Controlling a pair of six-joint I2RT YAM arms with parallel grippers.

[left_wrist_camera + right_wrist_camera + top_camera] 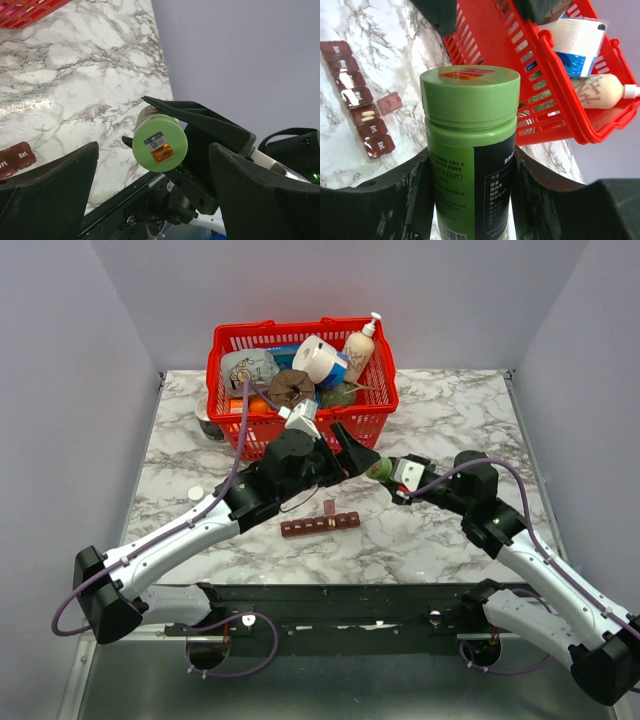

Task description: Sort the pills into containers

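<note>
1. noted the pill organizer [320,524] lying flat on the marble table [450,530], one lid flipped up and two pale pills [367,116] in that open cell; read "fri." and "sat." on the end lids.
2. just beyond the organizer, saw the right gripper [469,200] clamped around the body of a green bottle [470,100], held off the table.
3. also just beyond the organizer, saw the left gripper [155,185] spread wide, facing the bottle's cap [160,145] without touching it.
4. judged the step in hand as uncapping the bottle to reach more pills; would next need the left fingers closed squarely on the cap and twisted while the right grip stays firm.
5. read "60片" among chinese print on the bottle's label; could not read the orange cap sticker.
6. far behind the organizer, saw a red basket [350,420] of goods, its writing illegible.
</note>
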